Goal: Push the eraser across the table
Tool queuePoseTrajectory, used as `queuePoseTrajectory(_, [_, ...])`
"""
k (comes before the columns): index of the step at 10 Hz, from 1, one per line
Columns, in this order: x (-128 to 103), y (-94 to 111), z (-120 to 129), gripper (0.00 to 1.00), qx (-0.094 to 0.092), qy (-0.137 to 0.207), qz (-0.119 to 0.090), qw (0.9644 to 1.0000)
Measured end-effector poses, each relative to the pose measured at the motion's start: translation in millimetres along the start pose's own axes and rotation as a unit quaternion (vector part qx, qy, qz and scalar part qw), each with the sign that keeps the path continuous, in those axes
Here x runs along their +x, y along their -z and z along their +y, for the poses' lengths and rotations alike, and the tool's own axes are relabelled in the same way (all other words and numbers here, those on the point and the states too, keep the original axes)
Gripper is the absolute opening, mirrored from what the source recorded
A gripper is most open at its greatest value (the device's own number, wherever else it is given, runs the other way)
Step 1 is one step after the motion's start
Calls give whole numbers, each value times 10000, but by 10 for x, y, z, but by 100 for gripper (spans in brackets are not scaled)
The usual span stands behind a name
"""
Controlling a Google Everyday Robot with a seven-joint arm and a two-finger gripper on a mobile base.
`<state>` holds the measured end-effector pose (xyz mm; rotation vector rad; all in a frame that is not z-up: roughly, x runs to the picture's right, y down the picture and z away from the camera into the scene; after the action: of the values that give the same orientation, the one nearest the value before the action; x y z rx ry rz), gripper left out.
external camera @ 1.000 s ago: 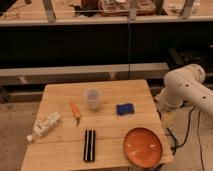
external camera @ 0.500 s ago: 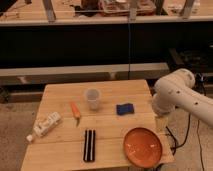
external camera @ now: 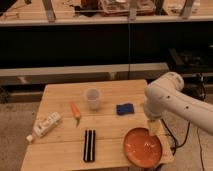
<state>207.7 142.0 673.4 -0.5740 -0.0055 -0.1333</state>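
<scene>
The eraser lies well apart from the tool — untouched.

Dark panel wall behind — pale ledge; speckled floor; cluttered shelf above.

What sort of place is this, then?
Likely a robot test lab: a white robot arm, its tool above the orange plate, a wooden table of staged odds like an eraser, and a cluttered shelf behind.

Gripper at right table edge, orange plate between it and eraser, bare planks left of eraser
</scene>
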Motion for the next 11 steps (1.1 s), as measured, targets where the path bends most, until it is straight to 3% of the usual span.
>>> queuePoseTrajectory(3, [-93, -14, 19, 80, 0, 140, 3, 9999])
queuePoseTrajectory(5, [-346, -34, 17, 80, -12, 286, -50, 9996])
queuePoseTrajectory(8, [-428, -45, 56, 80, -8, 454, -69, 9989])
queuePoseTrajectory(11, [-678, -50, 60, 80, 9, 688, -123, 9976])
